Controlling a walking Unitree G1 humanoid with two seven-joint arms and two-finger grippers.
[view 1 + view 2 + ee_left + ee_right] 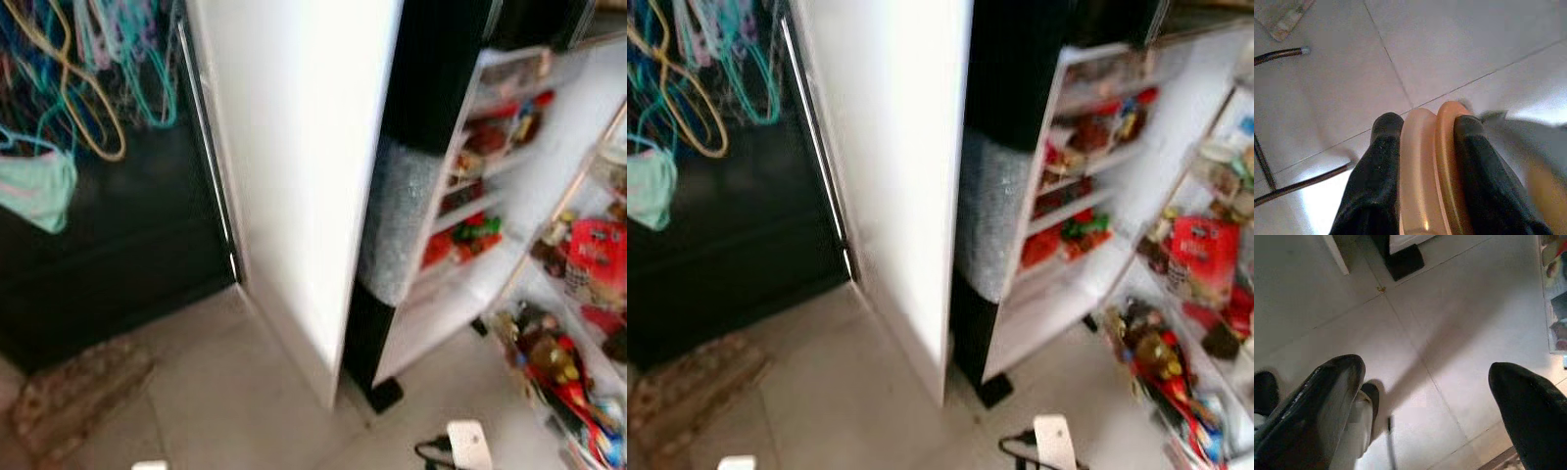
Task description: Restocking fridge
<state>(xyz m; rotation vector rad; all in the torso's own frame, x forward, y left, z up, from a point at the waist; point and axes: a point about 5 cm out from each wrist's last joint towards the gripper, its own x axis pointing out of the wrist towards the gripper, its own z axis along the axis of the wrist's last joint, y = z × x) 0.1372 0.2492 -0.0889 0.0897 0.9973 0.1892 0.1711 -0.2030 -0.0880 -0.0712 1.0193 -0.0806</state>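
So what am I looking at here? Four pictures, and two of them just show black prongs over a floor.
They all come from one walking house robot. The two wide pictures are its head camera's two eyes, looking down at an open fridge with packed door shelves; they are blurred. The other two come from cameras on its wrists, looking along each arm's two black fingers. The left gripper is shut on a peach-coloured ringed object; I can't tell what it is. The right gripper is open and holds nothing, hanging over the tiled floor. Coloured cords and straps hang to the fridge's left.
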